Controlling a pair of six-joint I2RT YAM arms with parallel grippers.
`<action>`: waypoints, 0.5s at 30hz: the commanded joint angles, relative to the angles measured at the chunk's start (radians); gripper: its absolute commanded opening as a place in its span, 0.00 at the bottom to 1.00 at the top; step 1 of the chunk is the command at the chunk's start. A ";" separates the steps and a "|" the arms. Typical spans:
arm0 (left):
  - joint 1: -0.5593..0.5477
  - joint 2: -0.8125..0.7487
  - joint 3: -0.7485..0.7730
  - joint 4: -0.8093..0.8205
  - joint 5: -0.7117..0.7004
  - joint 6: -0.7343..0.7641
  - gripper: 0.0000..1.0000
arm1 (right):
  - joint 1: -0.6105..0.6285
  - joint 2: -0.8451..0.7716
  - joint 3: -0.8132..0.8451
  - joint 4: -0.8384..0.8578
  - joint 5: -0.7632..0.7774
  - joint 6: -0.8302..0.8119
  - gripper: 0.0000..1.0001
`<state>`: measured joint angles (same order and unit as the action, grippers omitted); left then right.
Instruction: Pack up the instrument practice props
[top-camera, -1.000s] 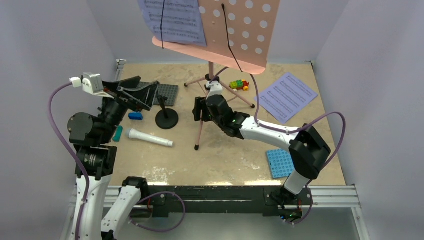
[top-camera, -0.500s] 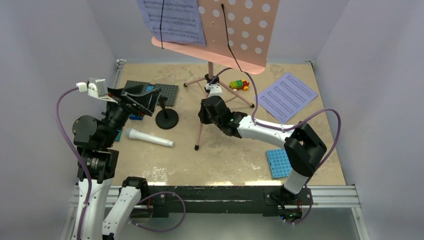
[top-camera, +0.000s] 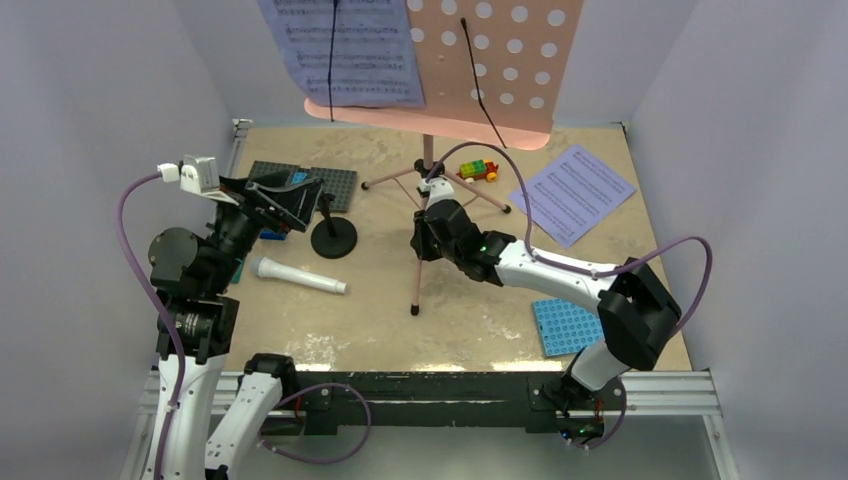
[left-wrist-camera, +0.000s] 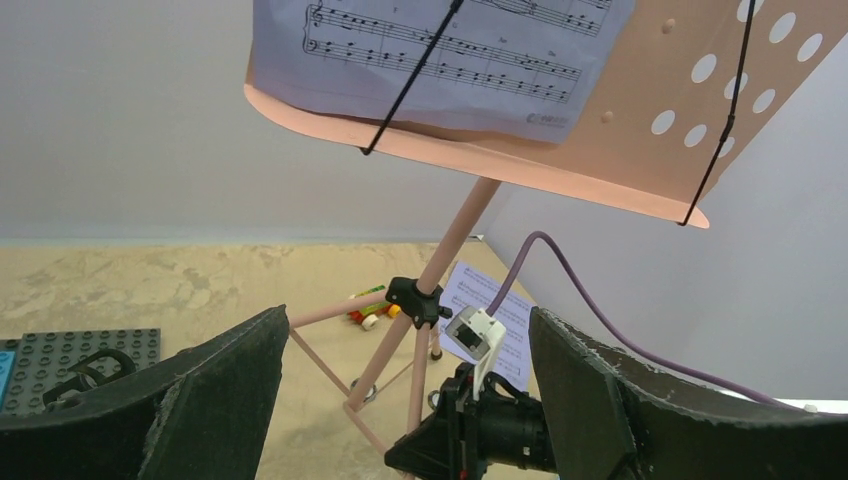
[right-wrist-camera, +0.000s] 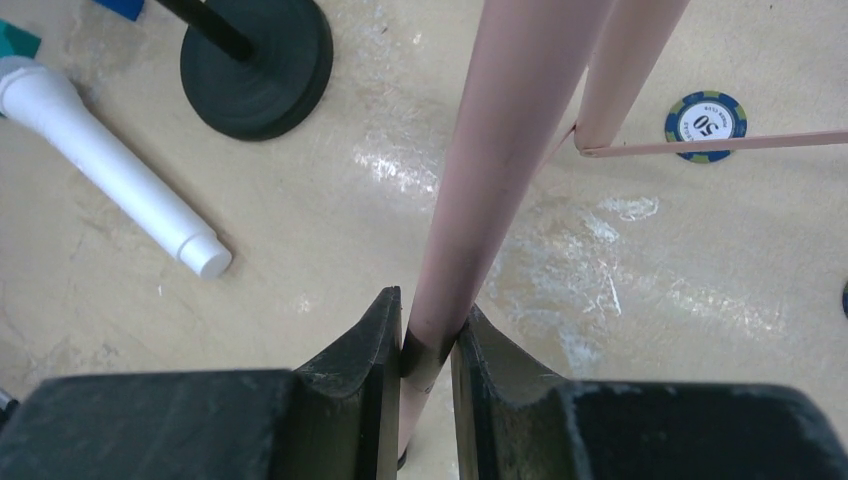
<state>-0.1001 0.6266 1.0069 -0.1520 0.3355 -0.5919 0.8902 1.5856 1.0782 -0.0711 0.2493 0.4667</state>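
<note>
The pink tripod music stand stands at the back middle. A lavender sheet-music page is clipped on its dotted desk, and another page lies flat at the right. My right gripper is shut on the stand's front leg, one jaw on each side of the tube. The white microphone lies left of centre. Just behind it stands the black round-based mic stand. My left gripper hovers open and raised at the left, holding nothing, and its camera faces the stand's desk.
Grey studded plates lie behind the mic stand. A blue plate sits at the front right, near the right arm's elbow. Small toy bricks rest by the stand's rear legs. A poker chip lies near the legs.
My right gripper has closed on the stand's front leg and shifted toward the front with it. The leg now hangs steeper and the desk sits further right. The left arm settled lower.
</note>
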 joint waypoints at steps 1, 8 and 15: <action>0.005 0.009 0.008 0.008 0.017 -0.014 0.93 | -0.002 -0.083 -0.047 -0.038 -0.025 -0.162 0.00; 0.005 0.006 0.011 0.010 0.020 -0.014 0.93 | -0.002 -0.154 -0.123 -0.028 -0.100 -0.217 0.00; 0.005 -0.001 0.044 -0.004 0.027 -0.015 0.94 | -0.001 -0.197 -0.182 -0.050 -0.103 -0.289 0.00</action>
<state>-0.1001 0.6327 1.0077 -0.1566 0.3386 -0.5919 0.8822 1.4258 0.9245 -0.0708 0.1379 0.3557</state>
